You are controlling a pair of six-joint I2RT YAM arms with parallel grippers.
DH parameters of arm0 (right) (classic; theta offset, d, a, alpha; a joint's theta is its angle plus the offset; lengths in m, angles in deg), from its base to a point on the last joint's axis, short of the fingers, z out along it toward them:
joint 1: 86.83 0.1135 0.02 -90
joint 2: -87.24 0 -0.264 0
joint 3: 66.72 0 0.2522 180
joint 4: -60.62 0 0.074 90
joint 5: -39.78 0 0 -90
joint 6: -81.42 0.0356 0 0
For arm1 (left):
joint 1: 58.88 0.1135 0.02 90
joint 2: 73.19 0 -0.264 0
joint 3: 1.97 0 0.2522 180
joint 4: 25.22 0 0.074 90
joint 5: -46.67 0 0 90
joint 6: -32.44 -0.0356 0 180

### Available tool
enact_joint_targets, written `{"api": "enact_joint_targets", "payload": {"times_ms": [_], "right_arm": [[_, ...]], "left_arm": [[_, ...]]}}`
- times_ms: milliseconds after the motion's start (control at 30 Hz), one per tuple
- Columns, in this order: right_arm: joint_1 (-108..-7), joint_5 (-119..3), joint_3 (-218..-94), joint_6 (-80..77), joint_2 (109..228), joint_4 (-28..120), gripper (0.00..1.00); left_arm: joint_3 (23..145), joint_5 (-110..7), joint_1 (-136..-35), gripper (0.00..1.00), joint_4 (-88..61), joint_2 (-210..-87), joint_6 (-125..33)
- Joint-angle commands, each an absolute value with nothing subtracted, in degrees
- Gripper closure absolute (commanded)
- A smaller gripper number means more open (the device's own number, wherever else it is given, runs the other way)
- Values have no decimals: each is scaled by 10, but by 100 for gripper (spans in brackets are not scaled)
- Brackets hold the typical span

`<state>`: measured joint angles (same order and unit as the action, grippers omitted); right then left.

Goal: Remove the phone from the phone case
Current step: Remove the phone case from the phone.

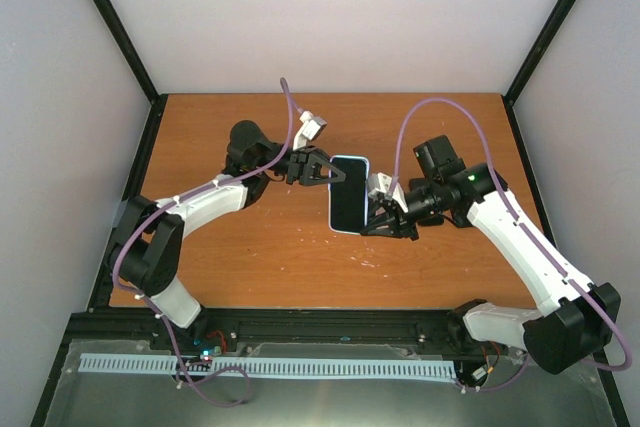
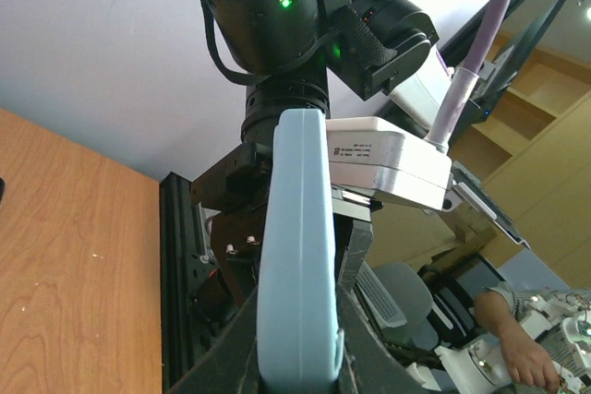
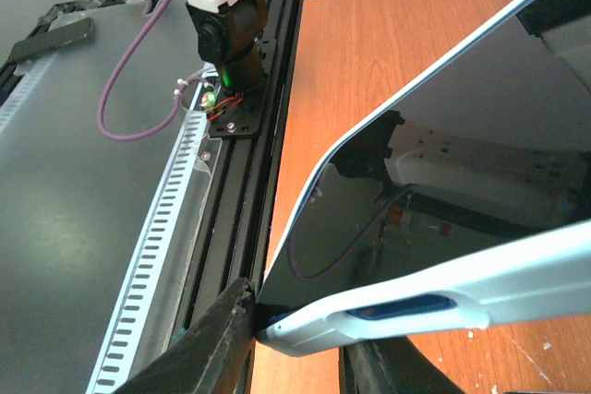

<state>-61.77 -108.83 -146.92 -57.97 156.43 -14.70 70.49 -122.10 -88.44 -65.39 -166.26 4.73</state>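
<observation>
A black phone point(image 1: 348, 197) in a light blue case point(image 1: 365, 163) is held above the middle of the table between both grippers. My left gripper point(image 1: 325, 173) is shut on the case's far left corner. In the left wrist view the case's blue edge point(image 2: 295, 256) stands between the fingers of my left gripper point(image 2: 297, 362). My right gripper point(image 1: 388, 213) is closing on the case's near right side. In the right wrist view my right gripper point(image 3: 295, 350) is closing on the case's corner point(image 3: 434, 297), with the dark screen point(image 3: 443, 191) above it. The phone sits inside the case.
The brown table point(image 1: 250, 257) is bounded by a black frame rail point(image 1: 330, 322) at the near edge. White walls enclose the back and sides. The purple cables point(image 1: 410, 127) loop above both arms. A white slotted cable duct point(image 1: 300, 367) runs in front of the bases.
</observation>
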Motion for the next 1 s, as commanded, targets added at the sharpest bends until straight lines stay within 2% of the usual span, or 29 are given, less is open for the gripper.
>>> {"api": "enact_joint_targets", "payload": {"times_ms": [0, 167, 333, 500, 700, 967], "right_arm": [[-580, -1116, -1484, -619, 1535, -140, 75], [-569, -1105, -1490, -619, 1538, -134, 76], [-568, -1087, -1483, -615, 1541, -115, 81], [-568, -1071, -1486, -608, 1546, -92, 84], [-568, -1064, -1505, -620, 1565, -98, 84], [-568, -1089, -1470, -591, 1561, -58, 84]], "left_arm": [[717, -1176, -881, 100, -715, -1693, 111], [712, -1182, -880, 100, -802, -1718, 185], [713, -1188, -881, 100, -1002, -1758, 344], [719, -1191, -881, 100, -1115, -1783, 447], [710, -1205, -881, 100, -1103, -1754, 440], [691, -1181, -881, 100, -937, -1662, 315]]}}
